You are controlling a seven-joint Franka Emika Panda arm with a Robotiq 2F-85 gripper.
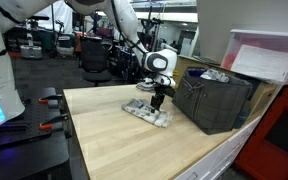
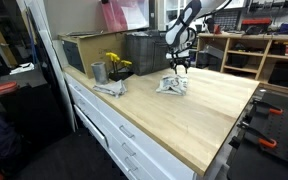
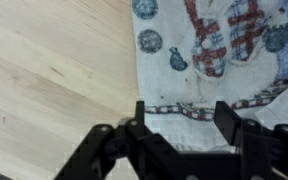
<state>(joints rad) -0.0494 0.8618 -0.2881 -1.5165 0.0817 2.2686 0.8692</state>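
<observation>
Left of the gripper (image 3: 181, 118), bare wooden desk (image 3: 44, 70); right beneath and just ahead of it, a snowman-print cloth (image 3: 214, 50) lying on the desk. Jaws spread apart, gripping nothing, poised at the cloth's hem. Further right, in an exterior view, a dark crate (image 1: 216, 100) nearby

In an exterior view the camera stood close off a corner of the table (image 1: 104, 135), looking across it toward a dark crate (image 1: 216, 100). In an exterior view it sat farther back by the drawers (image 2: 114, 130), facing along the tabletop. Both caught the cloth (image 1: 147, 112) (mid-table). The wrist camera looked down, probably straight, very near the cloth, past the gripper (image 3: 181, 112).
</observation>
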